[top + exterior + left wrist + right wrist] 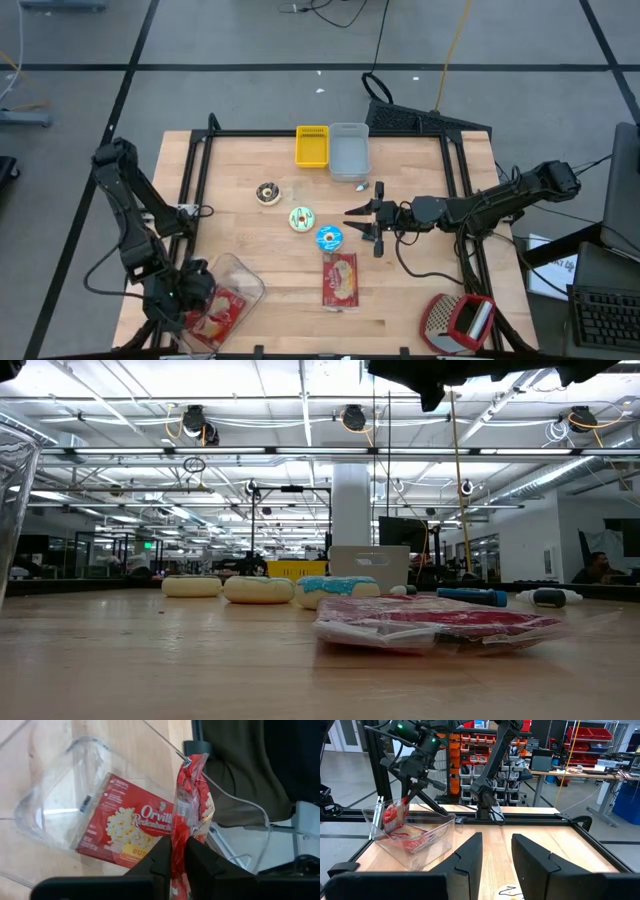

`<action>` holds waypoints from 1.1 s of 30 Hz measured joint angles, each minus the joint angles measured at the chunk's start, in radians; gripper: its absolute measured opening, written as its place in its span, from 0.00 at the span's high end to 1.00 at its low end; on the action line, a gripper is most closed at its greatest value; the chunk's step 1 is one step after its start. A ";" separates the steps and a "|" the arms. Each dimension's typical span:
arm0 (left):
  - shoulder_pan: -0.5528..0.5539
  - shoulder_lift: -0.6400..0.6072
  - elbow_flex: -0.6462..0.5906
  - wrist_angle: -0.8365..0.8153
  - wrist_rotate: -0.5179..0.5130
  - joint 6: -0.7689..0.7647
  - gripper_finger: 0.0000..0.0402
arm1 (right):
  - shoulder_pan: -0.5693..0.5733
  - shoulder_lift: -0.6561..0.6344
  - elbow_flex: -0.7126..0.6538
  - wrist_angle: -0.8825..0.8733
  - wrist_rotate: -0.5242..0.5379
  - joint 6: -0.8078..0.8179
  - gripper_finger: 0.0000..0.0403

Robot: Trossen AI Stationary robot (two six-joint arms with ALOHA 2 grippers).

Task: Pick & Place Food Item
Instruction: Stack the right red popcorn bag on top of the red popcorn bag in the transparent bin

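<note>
A clear plastic container [232, 285] sits at the table's near left with a red popcorn packet [131, 826] lying flat inside it. My left gripper [178, 859] hangs over the container's left side, shut on a red snack bag [189, 805]. Another red packet [340, 278] lies flat near the table's middle, with three doughnuts [301, 218] beyond it. My right gripper [360, 226] hovers level above the table's middle right. It is open with nothing between its fingers [470, 857]. My left gripper pinches the red snack bag's upper end [179, 851] between its two fingers, which slant steeply down from above. The bag hangs below the fingers [392, 815], edge on, at the container's left wall. Whether its lower end rests on anything I cannot tell.
A yellow bin [312, 146] and a grey bin [349, 150] stand at the table's far edge. A red and grey object [460, 320] sits at the near right corner. A black frame rail [195, 180] runs along the table's sides.
</note>
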 joint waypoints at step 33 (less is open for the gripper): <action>0.138 0.000 0.000 -0.023 -0.006 0.303 0.82 | 0.000 0.000 0.000 0.000 0.000 0.001 0.77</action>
